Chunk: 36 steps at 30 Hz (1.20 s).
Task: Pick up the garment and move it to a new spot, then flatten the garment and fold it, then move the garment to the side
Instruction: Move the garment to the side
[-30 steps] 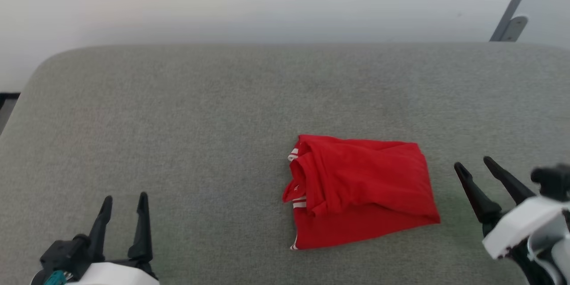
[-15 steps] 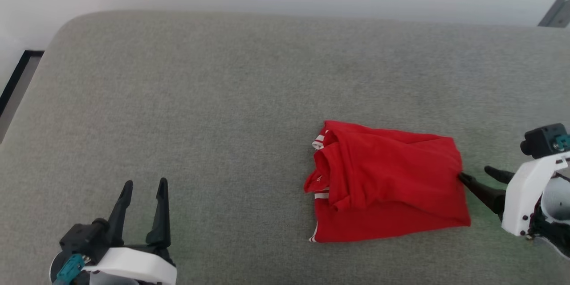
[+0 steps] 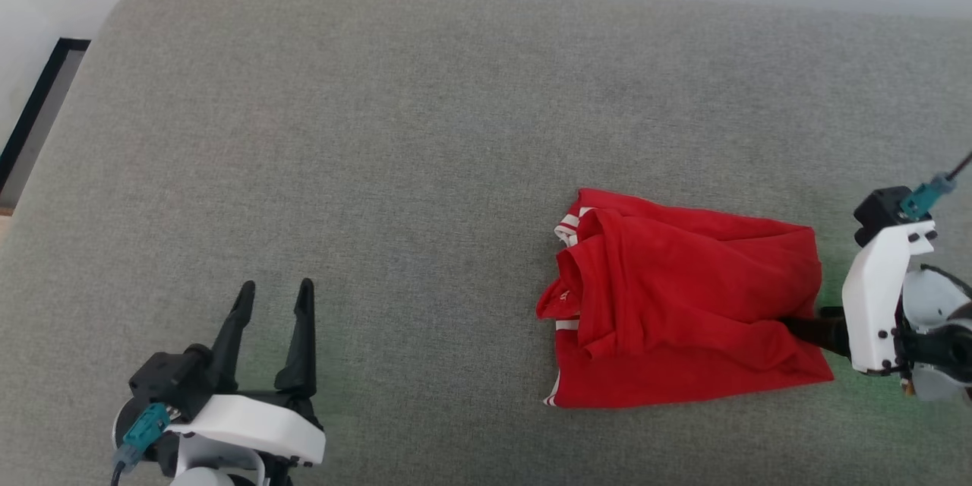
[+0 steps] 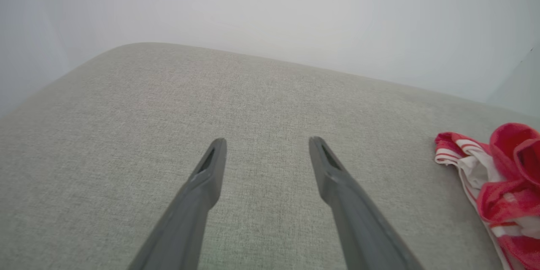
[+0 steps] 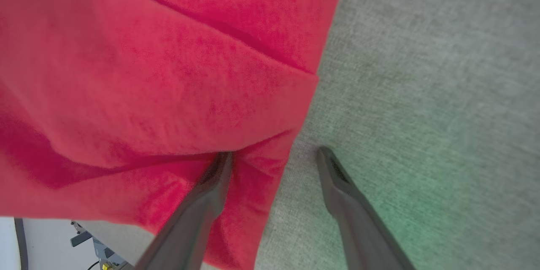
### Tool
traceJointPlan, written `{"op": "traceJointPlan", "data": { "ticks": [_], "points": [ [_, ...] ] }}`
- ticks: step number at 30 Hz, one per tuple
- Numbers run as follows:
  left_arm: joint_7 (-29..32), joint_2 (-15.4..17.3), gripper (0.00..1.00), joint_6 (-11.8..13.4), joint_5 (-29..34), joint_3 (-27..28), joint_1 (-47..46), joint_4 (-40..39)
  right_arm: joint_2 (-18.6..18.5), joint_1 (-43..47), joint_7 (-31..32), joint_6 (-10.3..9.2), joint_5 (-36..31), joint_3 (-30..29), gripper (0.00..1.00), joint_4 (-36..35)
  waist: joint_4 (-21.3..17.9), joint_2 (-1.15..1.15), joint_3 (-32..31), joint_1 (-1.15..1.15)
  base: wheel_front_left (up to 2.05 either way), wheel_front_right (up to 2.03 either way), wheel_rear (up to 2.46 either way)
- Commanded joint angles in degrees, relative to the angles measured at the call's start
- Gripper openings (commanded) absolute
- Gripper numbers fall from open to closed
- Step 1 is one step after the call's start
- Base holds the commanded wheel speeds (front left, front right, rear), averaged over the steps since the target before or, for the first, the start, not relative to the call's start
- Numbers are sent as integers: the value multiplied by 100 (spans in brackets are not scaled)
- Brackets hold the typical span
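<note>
In your head view, the garment (image 3: 683,311) lies folded on the grey cushion (image 3: 380,129), right of centre. Your left wrist view shows the left gripper (image 4: 266,143) spread wide and empty. In your right wrist view, the right gripper (image 5: 274,154) is spread too, with one finger (image 5: 211,190) under a red fold and the other over bare cushion.

The garment (image 3: 683,319) lies on the cushion (image 3: 380,129), right of centre. My left gripper (image 3: 276,286) sits well apart to its left, nearer me. My right gripper (image 5: 274,153) meets its right edge, one finger (image 5: 211,185) under a fold.
</note>
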Motion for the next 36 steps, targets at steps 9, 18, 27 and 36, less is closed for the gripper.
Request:
{"op": "traceJointPlan", "data": {
  "ticks": [9,18,27,36],
  "points": [
    [-27,34,100,-20,-438,-88,-273,-64,308,-89,379,2,-125,12,0,35,-11,0,118,0,0,0,0],
    [-26,228,100,-19,-341,-216,-543,-165,-106,-374,202,0,-321,-552,0,-203,-272,0,214,0,0,0,0],
    [-26,413,100,-20,-504,-564,-1021,-253,-492,-573,13,0,-579,-1050,0,-232,-744,0,401,0,0,0,0],
    [-27,587,100,-19,-559,-1229,-1803,-105,-757,-889,-542,0,-898,-1401,0,45,-1337,0,689,0,0,0,0]
  ]
}}
